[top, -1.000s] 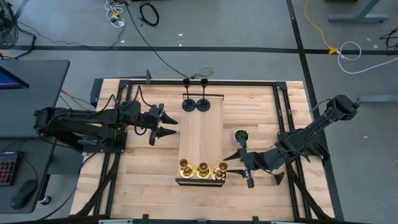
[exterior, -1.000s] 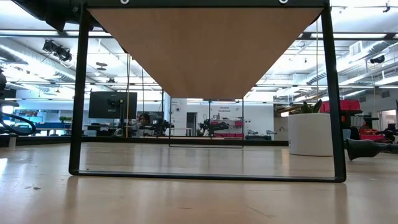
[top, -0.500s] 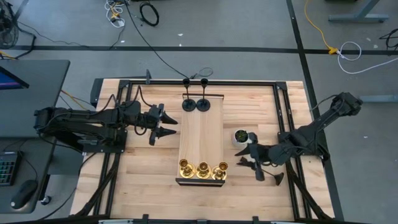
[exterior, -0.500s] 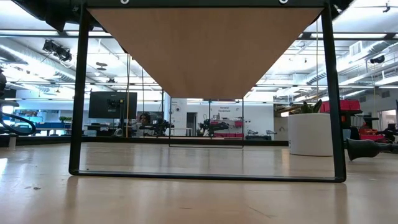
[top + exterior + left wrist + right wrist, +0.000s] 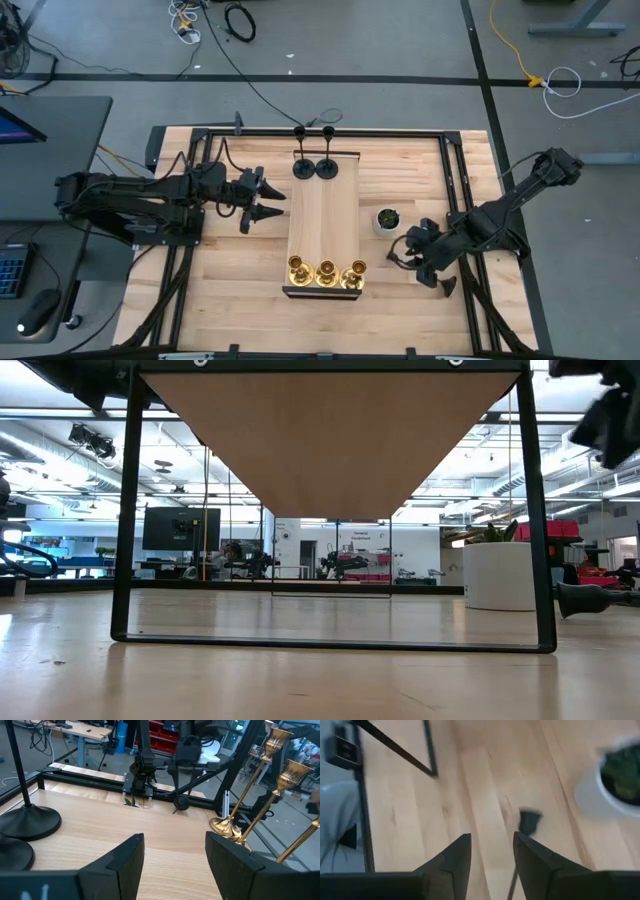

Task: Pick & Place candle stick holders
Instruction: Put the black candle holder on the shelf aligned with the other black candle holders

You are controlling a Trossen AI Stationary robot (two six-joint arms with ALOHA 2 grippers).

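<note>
Three brass-gold holders (image 5: pixel 327 270) stand on their bases at the near end of the raised wooden board (image 5: pixel 322 215). Two black holders (image 5: pixel 314 167) stand at its far end. A third black holder (image 5: pixel 444 286) lies on its side on the table at the right; it also shows in the low view (image 5: pixel 585 600). My right gripper (image 5: pixel 408 252) is open and empty above the table, between the board and this lying holder, pointing down (image 5: pixel 492 845). My left gripper (image 5: pixel 262 200) is open and empty left of the board (image 5: pixel 172 855).
A small white pot with a green plant (image 5: pixel 387 219) stands right of the board, close to my right gripper. The board rests on a black metal frame (image 5: pixel 530 510). Black rails (image 5: pixel 320 131) border the table.
My right gripper has drawn back from the gold holders toward the table's right edge. It has lowered and tipped so that it points down. Its fingers have stayed open. The holders have kept their places.
</note>
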